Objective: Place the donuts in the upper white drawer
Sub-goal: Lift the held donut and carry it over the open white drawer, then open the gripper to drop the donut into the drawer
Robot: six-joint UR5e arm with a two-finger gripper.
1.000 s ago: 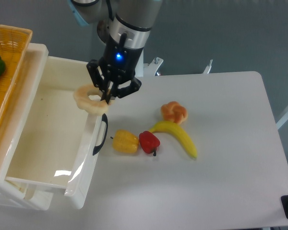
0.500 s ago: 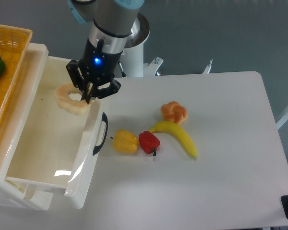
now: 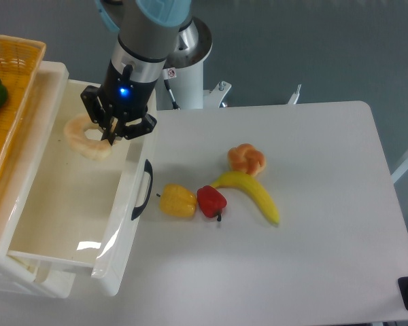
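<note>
At upper left, over the open white drawer [image 3: 34,224], the gripper [image 3: 111,138] has its fingers clamped on the beige ring donut [image 3: 83,136].

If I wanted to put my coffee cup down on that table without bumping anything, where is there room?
The table is bare along its whole near edge and right side, past the banana. The far strip behind the knotted donut is free too. The middle is crowded: yellow pepper, red pepper, banana and donut sit close together. Left is the open drawer, where the arm holds the ring donut.
</note>
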